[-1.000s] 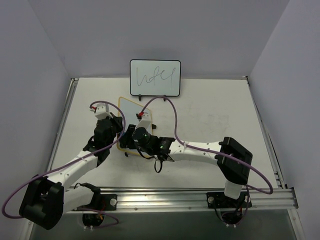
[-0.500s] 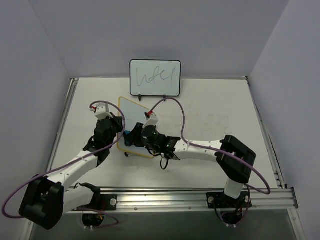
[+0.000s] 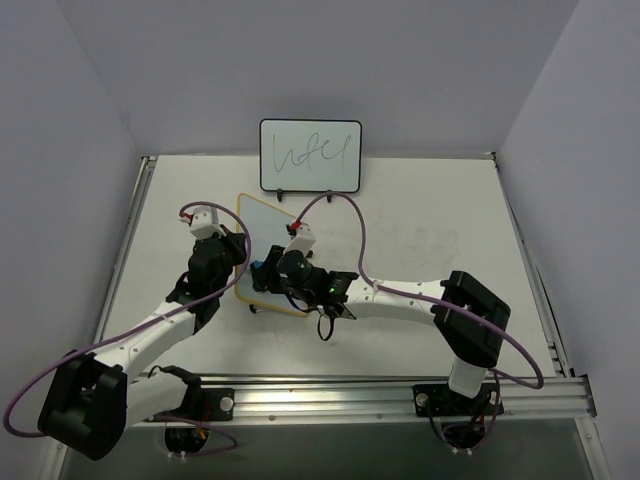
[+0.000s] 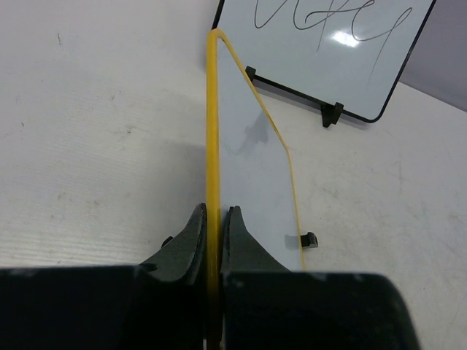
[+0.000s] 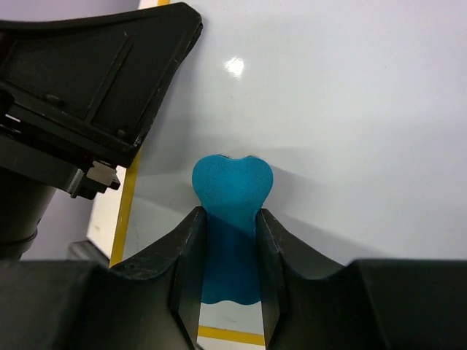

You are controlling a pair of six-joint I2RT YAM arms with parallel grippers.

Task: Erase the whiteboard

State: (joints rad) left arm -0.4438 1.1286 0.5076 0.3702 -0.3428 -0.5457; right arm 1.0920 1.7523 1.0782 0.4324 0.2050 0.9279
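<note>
**Two arms work a yellow-framed whiteboard**

Top view: the whiteboard [image 3: 263, 220], a white rectangle with a thin yellow frame and rounded corners, lies left of the desk's [image 3: 440, 230] centre. It sits just in front of an upright board [image 3: 310, 155] at the far edge, which carries one dark scribble. The left claw [image 3: 238, 262] meets the whiteboard's left edge. The right claw [image 3: 264, 276] reaches over its near half with a blue eraser [image 3: 257, 274] at its tip.

Left wrist: the left claw [image 4: 212, 227] is clamped on the whiteboard's [image 4: 255, 168] yellow frame, one finger on each side of the rim. The white face runs away to the right, glossy and plain, with a small black clip foot [image 4: 310, 239] at its far side. The upright board [image 4: 321, 44] stands beyond on black feet.

Right wrist: the right claw [image 5: 230, 219] is closed on the eraser [image 5: 232, 182], whose rounded blue end pokes out past the fingertips and casts a shadow on the whiteboard [image 5: 336, 109]. The face here is clean white with one glint of light. The left claw [image 5: 95, 73] fills the upper left, at the yellow rim.
</note>
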